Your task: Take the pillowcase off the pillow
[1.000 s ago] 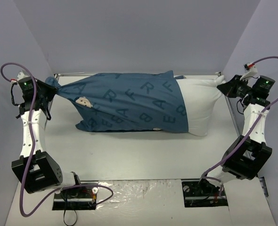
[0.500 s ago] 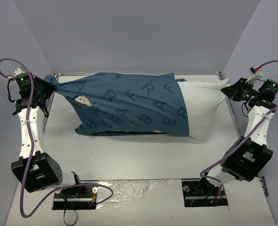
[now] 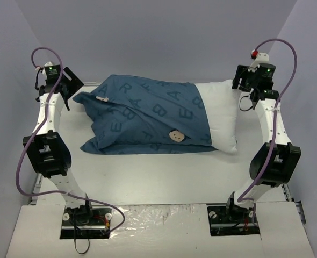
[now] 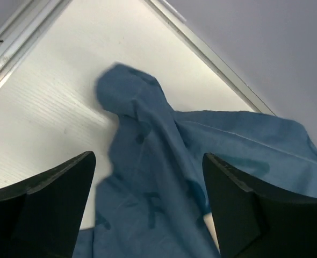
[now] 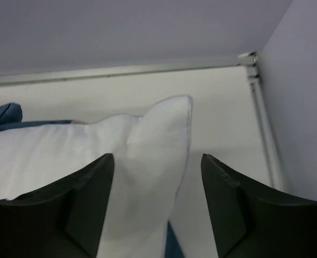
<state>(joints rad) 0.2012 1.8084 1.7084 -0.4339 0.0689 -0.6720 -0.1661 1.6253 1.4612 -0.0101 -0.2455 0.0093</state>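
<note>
the pillow [image 3: 221, 115] lies lengthwise on the white counter [image 3: 164, 172], near the back wall [image 3: 158, 37]. the pillowcase [image 3: 142, 118] covers all but its right end, which sticks out bare and white. at the left the dark teal fabric runs on in a slack, flattened flap.

a metal rail [image 4: 201, 48] edges the counter at the back, close behind the loose fabric corner, and another rail [image 5: 263, 129] runs down the right side beside the pillow's corner.

the left jaws stand wide and hold nothing, with the bunched corner of the pillowcase lying on the counter below the gap. the right jaws are also spread wide and bare, above the pillow's pointed right corner.

half a second ago the left jaws pinched that fabric corner and pulled it taut to the left, while the right jaws gripped the pillow's corner. both have since let go. the arms have swung toward the back wall, and the fabric has sagged. a mouse face [image 3: 174, 135] now shows near the front edge of the case.

counted: one pillow, one pillowcase, two mouse faces showing, the second [image 3: 100, 98] at the upper left, two arms, two purple cables [image 3: 21, 172].
</note>
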